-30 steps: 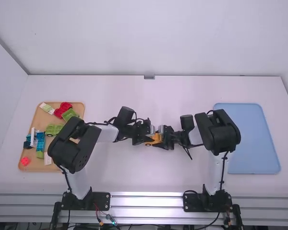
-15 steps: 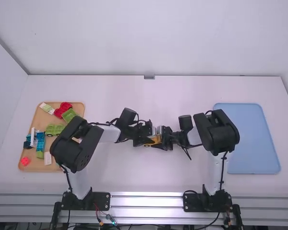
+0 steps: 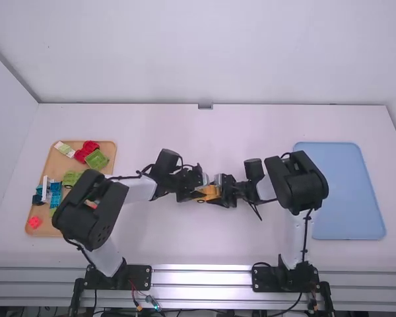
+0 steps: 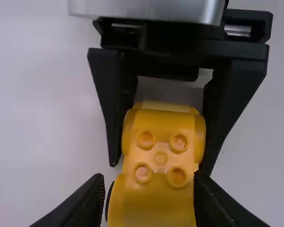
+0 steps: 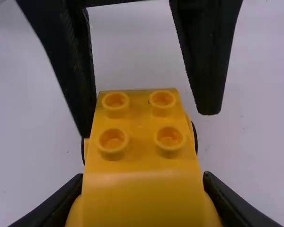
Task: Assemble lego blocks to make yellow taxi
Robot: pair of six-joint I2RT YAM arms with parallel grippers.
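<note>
Above the middle of the table, my left gripper (image 3: 197, 193) and my right gripper (image 3: 220, 191) face each other at the yellow car (image 3: 210, 193). In the right wrist view, the car (image 5: 142, 165) has studs on top and is held between the fingers of my right gripper (image 5: 143, 189). The left gripper's fingers stand apart around the car's other end, one against its side and one clear of it. In the left wrist view, the car (image 4: 156, 165) extends between the parted fingers of my left gripper (image 4: 149, 189); dark wheels show low on its sides.
At the far left, a wooden tray (image 3: 109, 146) holds red blocks (image 3: 87, 150), green blocks (image 3: 96, 159), blue blocks (image 3: 55, 191) and white pieces, partly covered by the left arm. A light blue tray (image 3: 350, 191) lies on the right.
My left gripper has drawn back slightly to the left, its arm's elbow swinging left over the wooden tray, and more of the yellow car shows. The right arm has barely shifted.
</note>
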